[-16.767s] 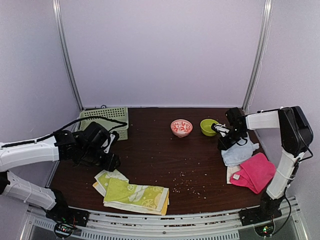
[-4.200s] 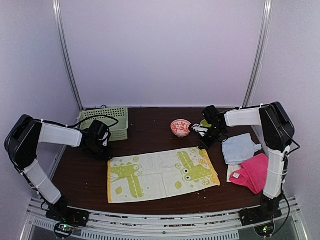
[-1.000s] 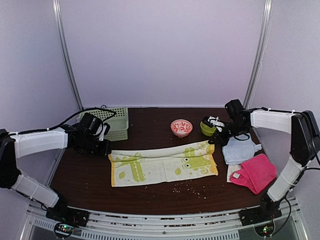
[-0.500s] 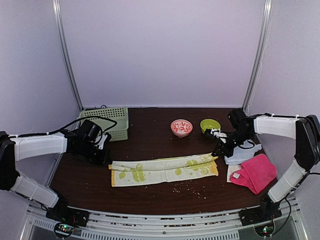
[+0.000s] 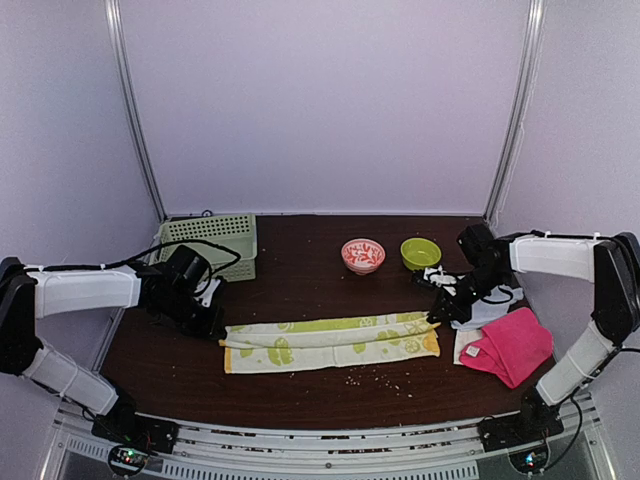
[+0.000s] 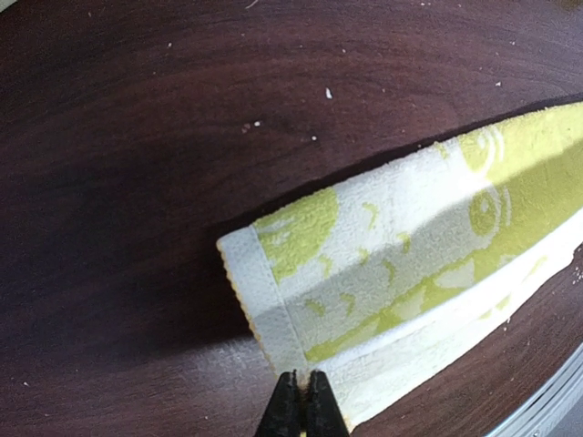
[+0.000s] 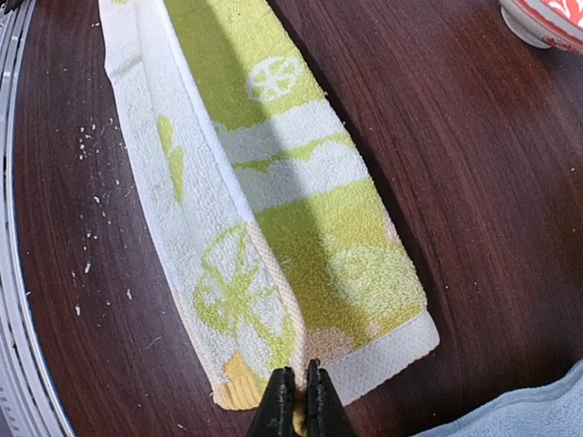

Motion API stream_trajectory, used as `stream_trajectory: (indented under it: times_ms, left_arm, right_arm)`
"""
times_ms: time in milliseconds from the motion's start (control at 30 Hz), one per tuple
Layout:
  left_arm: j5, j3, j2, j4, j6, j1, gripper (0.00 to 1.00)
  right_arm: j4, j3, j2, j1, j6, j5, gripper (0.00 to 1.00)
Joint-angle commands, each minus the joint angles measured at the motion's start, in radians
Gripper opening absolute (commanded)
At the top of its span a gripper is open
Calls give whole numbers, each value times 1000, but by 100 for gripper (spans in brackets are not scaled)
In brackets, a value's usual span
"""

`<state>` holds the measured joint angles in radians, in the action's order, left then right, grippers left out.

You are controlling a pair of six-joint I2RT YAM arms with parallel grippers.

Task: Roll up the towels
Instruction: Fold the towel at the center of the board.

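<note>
The yellow towel [image 5: 330, 337] with pale pattern lies folded lengthwise into a narrow strip across the front of the table. My left gripper [image 5: 213, 325] is shut on the folded edge at its left end [image 6: 300, 375]. At the right end my right gripper [image 5: 437, 315] is shut on the corded hem [image 7: 298, 369] of the same towel [image 7: 273, 209]. To the right lie the light blue towel [image 5: 490, 308], the bright pink towel [image 5: 510, 345] and a cream towel [image 5: 463, 346] partly under the pink one.
A green plastic basket [image 5: 215, 240] stands at the back left. A red-patterned bowl [image 5: 362, 254] and a green bowl [image 5: 420, 251] sit at the back centre. Crumbs [image 5: 375, 375] are scattered in front of the towel.
Both grippers have drawn the towel's far edge toward the near side, folding it from a wider sheet into a narrow strip. The blue towel is more covered by the right arm.
</note>
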<state>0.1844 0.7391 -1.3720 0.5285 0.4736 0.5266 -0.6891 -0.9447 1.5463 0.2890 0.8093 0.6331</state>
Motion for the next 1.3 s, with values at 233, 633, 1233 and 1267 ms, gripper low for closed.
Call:
stream_trajectory:
  times_ms: [233, 633, 1233, 1267]
  left_arm:
    - [-11, 41, 42, 69, -4, 4, 0]
    - [65, 4, 9, 71, -3, 28, 0]
    - [54, 9, -72, 139, 5, 98, 0]
    - [59, 8, -46, 160, 10, 105, 4]
  right_arm:
    - [-66, 11, -86, -10, 58, -8, 0]
    - [-105, 72, -82, -10, 147, -38, 0]
    - [-208, 167, -129, 5, 252, -50, 11]
    - [-252, 170, -143, 16, 267, -55, 16]
